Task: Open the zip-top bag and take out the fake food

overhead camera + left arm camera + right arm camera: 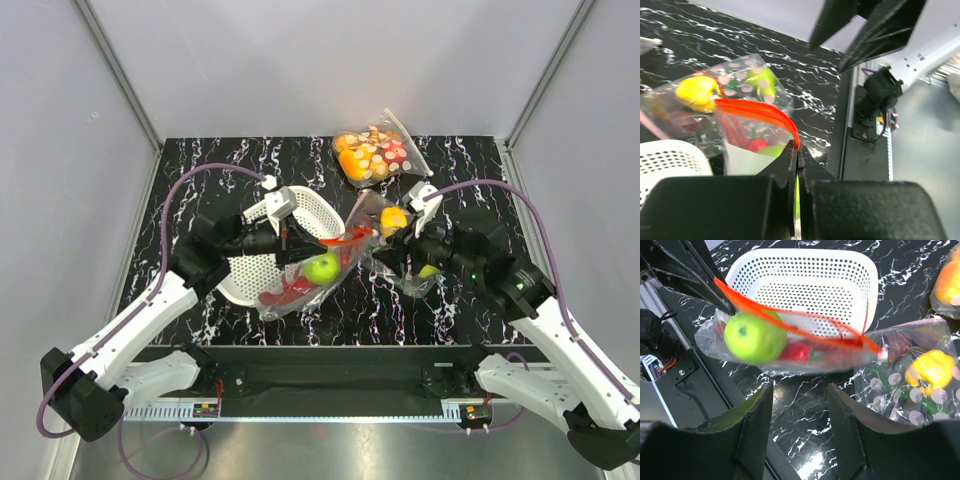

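From here the biggest thing in view is the black marbled bench [200, 170], then the white basket [248, 272] on its left half, with the clear bag [840, 360] hanging from my left gripper above the basket's near right corner and the bench. 2 dotted bags are about: 1 at the far edge [372, 155], 1 just beside the clear bag's right end [910, 375]. Inside the clear bag I can see the red lobster [285, 292] and the green apple [754, 337]; there is a smaller red piece next to the apple, but I cannot tell if it is the chili. My left fingers [797, 165] are pressed together, pinching the orange zip strip [760, 112] at one end. My right fingers [765, 405] are spread with nothing between them, hovering near the clear bag's right end. I judge this as the opening step: the strip looks partly parted, and nothing is out. Next I would bring the right fingers onto the opposite lip and pull away from the left.
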Robot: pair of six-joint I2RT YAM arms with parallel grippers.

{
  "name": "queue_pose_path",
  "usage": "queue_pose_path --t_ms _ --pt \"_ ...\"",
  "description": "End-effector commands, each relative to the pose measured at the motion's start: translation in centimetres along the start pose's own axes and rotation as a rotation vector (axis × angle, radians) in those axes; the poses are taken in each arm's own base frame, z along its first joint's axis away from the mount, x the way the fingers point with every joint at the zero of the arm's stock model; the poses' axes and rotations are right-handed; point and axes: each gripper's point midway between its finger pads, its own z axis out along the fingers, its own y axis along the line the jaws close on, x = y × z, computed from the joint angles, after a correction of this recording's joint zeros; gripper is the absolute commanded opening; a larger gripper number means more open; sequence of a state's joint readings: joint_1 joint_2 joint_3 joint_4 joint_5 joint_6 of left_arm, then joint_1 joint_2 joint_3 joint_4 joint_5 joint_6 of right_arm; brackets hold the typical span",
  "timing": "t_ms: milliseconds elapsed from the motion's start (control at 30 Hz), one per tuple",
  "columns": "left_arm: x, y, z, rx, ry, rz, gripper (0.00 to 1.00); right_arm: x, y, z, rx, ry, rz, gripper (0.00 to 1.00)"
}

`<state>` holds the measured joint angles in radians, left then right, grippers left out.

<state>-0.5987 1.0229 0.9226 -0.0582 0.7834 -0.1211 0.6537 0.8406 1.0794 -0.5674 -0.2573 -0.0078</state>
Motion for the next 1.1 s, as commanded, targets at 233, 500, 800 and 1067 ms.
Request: queue_pose_path --t_ms 233,500,800,1067 --pt "-2.2 -2.8 0.3 0.143 -0.045 0.111 0.00 0.0 -0.2 3.0 -0.052 0.008 -0.071 0.55" --pt "-1.8 -3.3 0.3 0.169 -0.026 0.102 0.00 1.8 -0.1 3.9 -0.079 0.055 -0.057 0.55" --pt "-2.0 -3.6 0.2 0.174 -0.022 0.108 0.00 3.0 1.1 4.9 -0.162 0.104 -0.034 0.54" --pt "-2.0 -3.9 0.1 0.187 -0.015 0.112 0.00 2.9 1.6 4.4 -0.185 0.093 -0.034 0.54"
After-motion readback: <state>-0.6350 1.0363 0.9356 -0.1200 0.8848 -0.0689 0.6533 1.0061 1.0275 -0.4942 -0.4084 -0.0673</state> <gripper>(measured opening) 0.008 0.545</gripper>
